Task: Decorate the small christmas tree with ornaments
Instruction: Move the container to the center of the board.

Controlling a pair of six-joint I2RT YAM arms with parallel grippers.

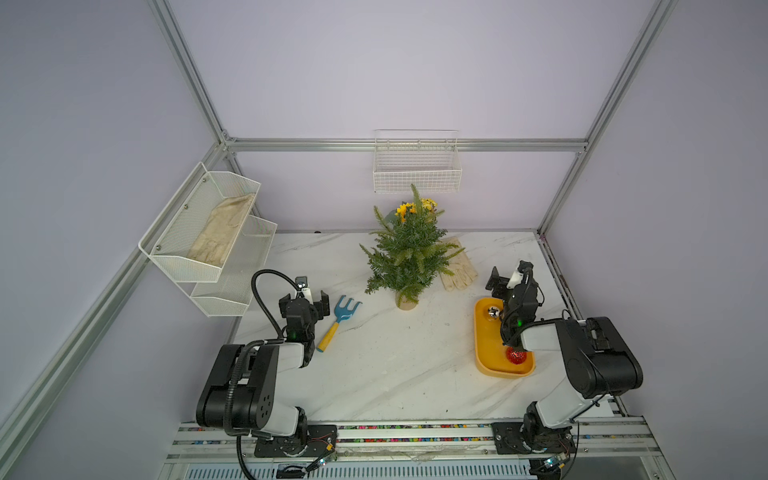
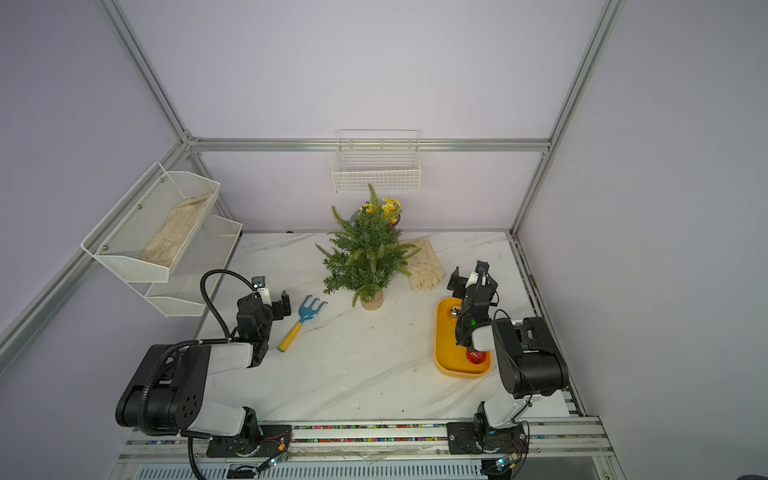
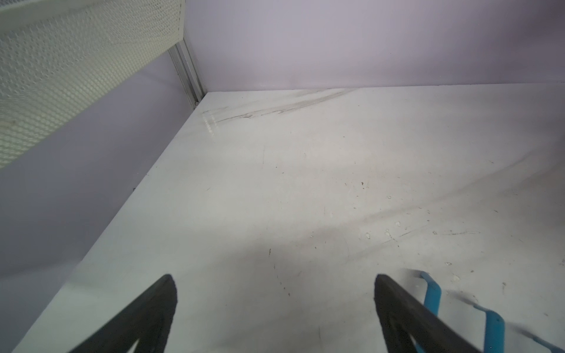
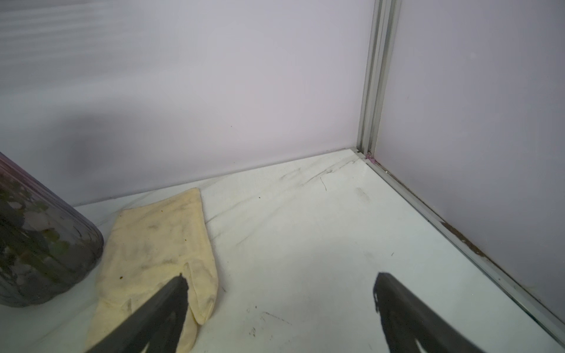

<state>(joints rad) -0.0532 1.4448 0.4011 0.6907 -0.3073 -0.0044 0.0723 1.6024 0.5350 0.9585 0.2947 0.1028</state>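
Tree (image 1: 409, 253) green, base tan; flowers (image 1: 405, 208) yellow, pot (image 4: 39, 244) dark purple, mottled. Tray (image 1: 484, 357) orange-yellow; red bauble (image 1: 516, 355) glittery, silver bauble (image 1: 493, 311) mirror-like; rake (image 1: 341, 313) blue-headed, yellow-handled. Table (image 1: 395, 365) white marble, grey-veined; glove (image 1: 459, 270) cream, smudged; walls (image 1: 374, 83) pale lilac; mesh shelf (image 1: 183, 232) and wire basket (image 1: 415, 174) white.

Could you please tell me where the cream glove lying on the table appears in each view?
In a top view: cream glove right of the small christmas tree.
In a top view: cream glove right of the tree.
Left wrist: not in it.
Right wrist: cream glove beside the dark pot, one finger of the right hand overlapping it.
Shared landmark: right corner post, except left wrist.
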